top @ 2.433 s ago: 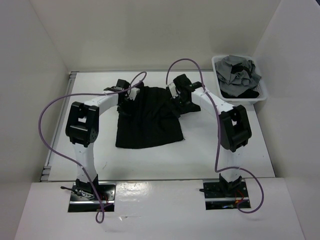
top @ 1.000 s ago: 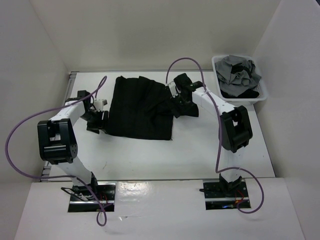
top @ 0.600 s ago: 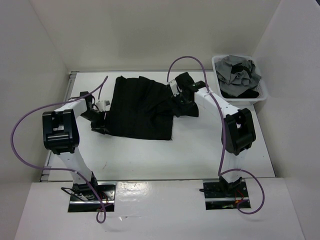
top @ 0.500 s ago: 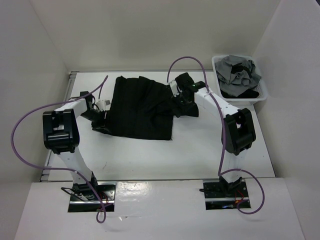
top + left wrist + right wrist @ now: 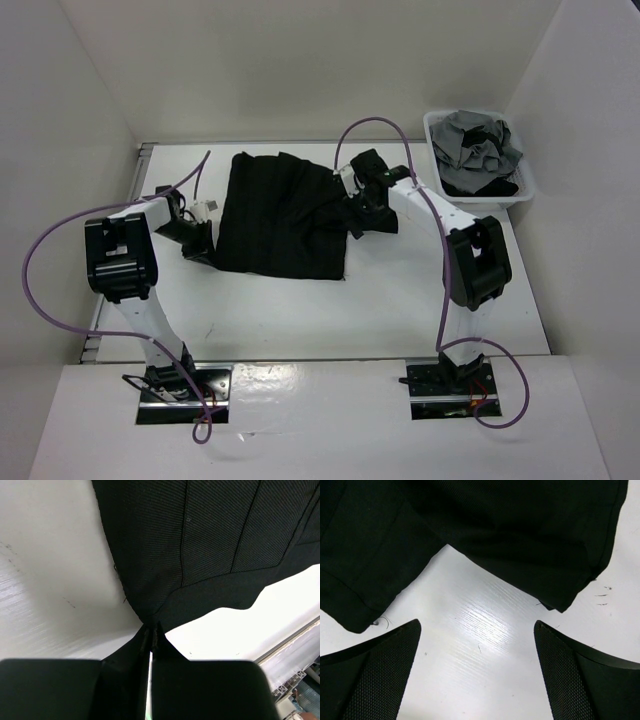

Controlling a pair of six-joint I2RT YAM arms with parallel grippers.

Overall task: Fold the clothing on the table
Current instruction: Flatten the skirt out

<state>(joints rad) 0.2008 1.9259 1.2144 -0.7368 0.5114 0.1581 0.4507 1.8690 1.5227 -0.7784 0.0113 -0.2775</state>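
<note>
Two-armed: pinches clothing (image 5: 285, 215) corner shut with left end effector (image 5: 150, 632); holds right end effector (image 5: 476, 625) wide open above table (image 5: 400, 290).

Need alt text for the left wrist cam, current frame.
The left tool is pinched shut on an edge of the black clothing at bottom centre. The ribbed fabric fans up and right from the pinch over the white table, bare at left and lower right.

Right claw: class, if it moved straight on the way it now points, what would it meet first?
The open right claw would probably meet the bare table first, in the gap between two edges of the black clothing, though depth is unclear.
</note>
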